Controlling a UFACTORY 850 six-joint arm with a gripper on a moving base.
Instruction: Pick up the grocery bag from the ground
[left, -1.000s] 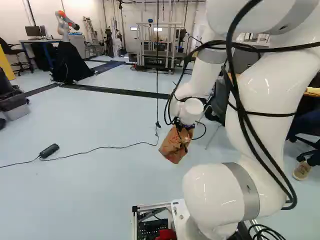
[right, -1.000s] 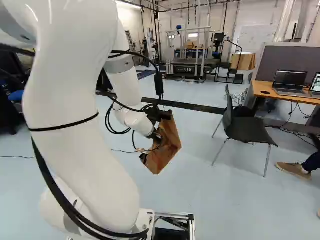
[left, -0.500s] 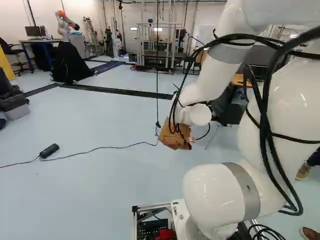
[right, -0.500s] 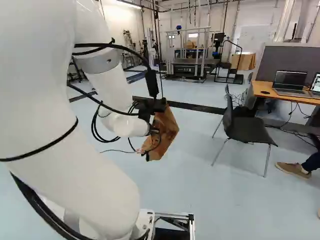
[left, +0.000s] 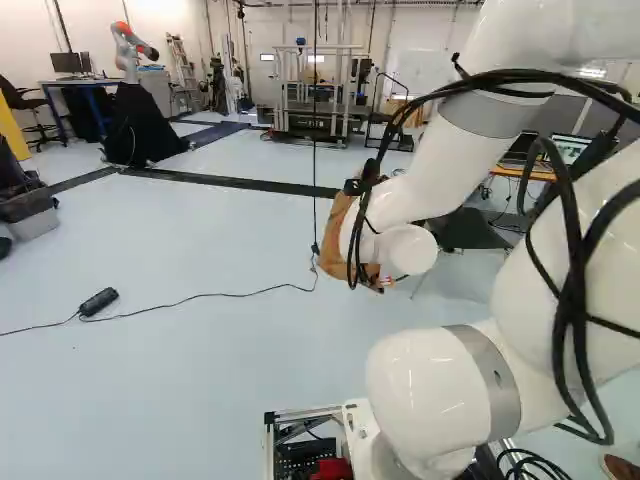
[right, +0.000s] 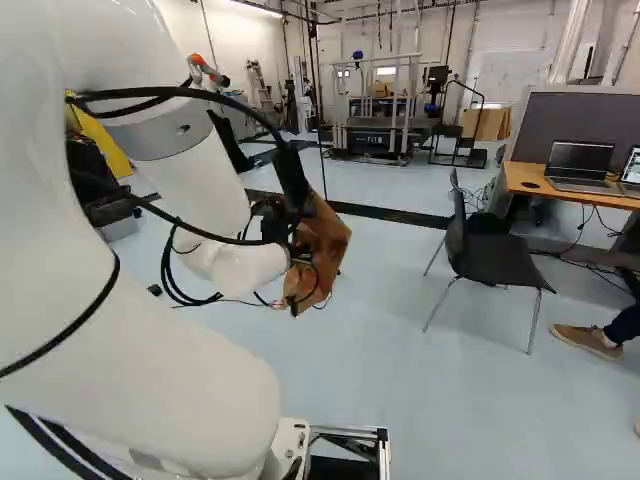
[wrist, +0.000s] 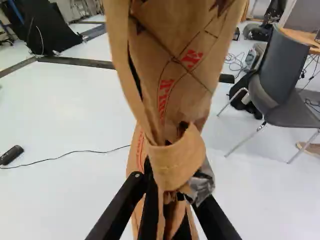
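I had the gripper (right: 302, 262) clamped on the brown paper grocery bag (wrist: 170, 155), both fingers pinching a bunched part, bag up off the floor (left: 180, 400). Taking 12 as straight ahead of my base, bag sat near 12, dark chair (right: 495, 264) at 1, desk (right: 528, 182) with laptops (right: 580, 157) at 2, black box (left: 98, 301) on a cable at 10, another robot (left: 128, 50) far off at 11
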